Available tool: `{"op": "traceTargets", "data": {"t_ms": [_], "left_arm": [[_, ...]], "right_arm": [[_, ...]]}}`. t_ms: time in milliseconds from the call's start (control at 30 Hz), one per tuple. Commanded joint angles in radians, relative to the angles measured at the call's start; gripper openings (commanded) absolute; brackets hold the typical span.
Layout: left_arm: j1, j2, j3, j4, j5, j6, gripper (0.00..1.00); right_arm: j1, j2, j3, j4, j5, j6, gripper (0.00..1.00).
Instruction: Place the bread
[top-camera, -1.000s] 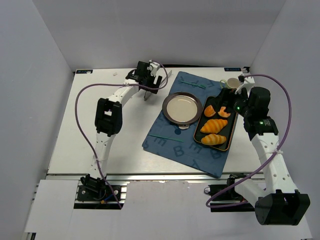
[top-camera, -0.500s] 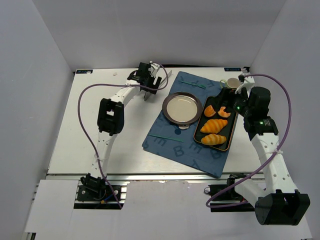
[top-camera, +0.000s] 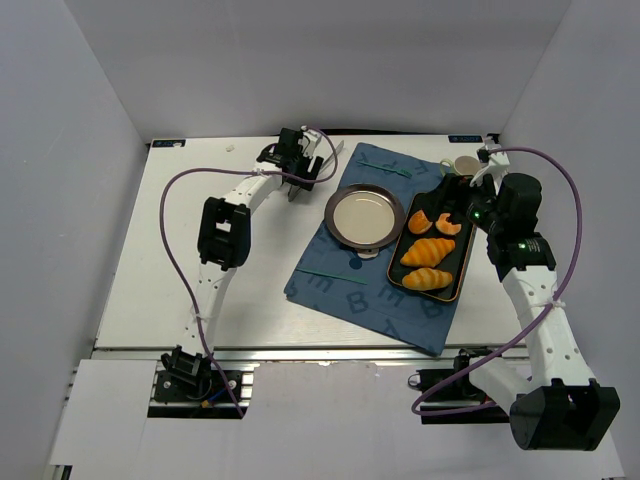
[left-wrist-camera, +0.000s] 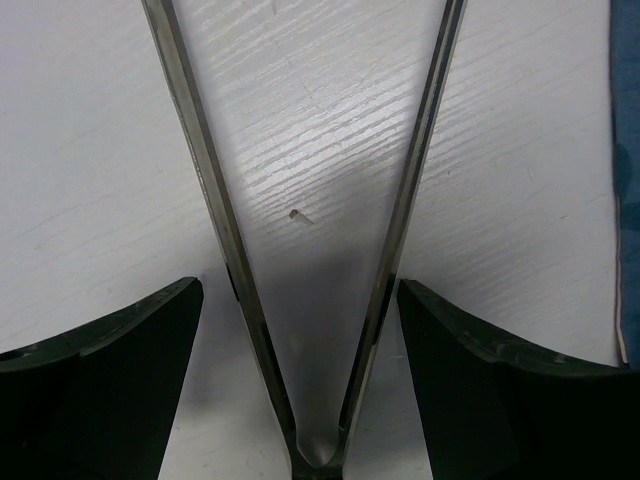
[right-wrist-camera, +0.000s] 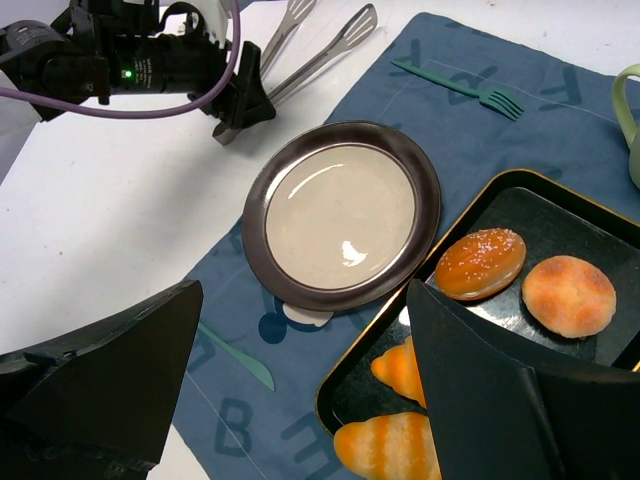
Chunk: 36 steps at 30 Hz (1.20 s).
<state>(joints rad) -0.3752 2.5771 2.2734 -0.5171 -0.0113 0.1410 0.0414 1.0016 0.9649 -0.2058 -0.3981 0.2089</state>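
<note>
Bread (right-wrist-camera: 480, 263) in tray (right-wrist-camera: 530, 205), by edge nearest plate (right-wrist-camera: 341, 215)

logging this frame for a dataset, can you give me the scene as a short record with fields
bread: in the black tray, beside the round bun, not gripped
croissants: two, at the tray's near end
plate: empty, on the blue cloth beside the tray
left gripper: open, fingers either side of the tongs
right gripper: open, holding nothing, above plate and tray
task state: bread not yet placed
</note>
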Motion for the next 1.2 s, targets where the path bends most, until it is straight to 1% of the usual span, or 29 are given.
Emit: {"op": "traceTargets", "data": {"t_ms": [0,133,200,500,700,733,833,867,1000,1167], "left_arm": [[-0.001,0.005,0.035,0.003,0.056,-0.006,0.89],[-0.001,0.012,0.037,0.009,0.054,-0.027,0.87],[-0.001,0.012,0.035,0.022,0.057,-0.050,0.92],[-0.002,0.018,0.038,0.052,0.057,-0.106,0.92],[-0.001,0.026,0.034,0.051,0.025,-0.106,0.86],[-0.001,0.026,0.031,0.052,0.027,-0.101,0.81],[-0.001,0.023,0.026,0.052,-0.012,-0.096,0.75],[-0.001,0.023,0.026,0.052,-0.018,-0.093,0.70],[-0.001,0.000,0.006,0.060,-0.039,-0.081,0.65],[-0.002,-0.063,-0.038,0.080,-0.058,-0.060,0.55]], "right_arm": [[0.005,0.000,-0.006,0.052,-0.022,0.012,0.89],[0.003,0.002,-0.006,0.055,-0.024,0.014,0.89],[0.005,0.000,-0.009,0.055,-0.024,0.014,0.89],[0.006,0.000,-0.014,0.057,-0.024,0.015,0.89],[0.006,-0.001,-0.014,0.057,-0.025,0.015,0.89],[0.006,0.000,-0.017,0.057,-0.024,0.015,0.89],[0.006,0.000,-0.017,0.057,-0.025,0.017,0.89],[0.006,0.000,-0.017,0.057,-0.025,0.015,0.89],[0.008,0.002,-0.020,0.060,-0.025,0.015,0.89],[0.006,0.003,-0.028,0.065,-0.028,0.018,0.89]]}}
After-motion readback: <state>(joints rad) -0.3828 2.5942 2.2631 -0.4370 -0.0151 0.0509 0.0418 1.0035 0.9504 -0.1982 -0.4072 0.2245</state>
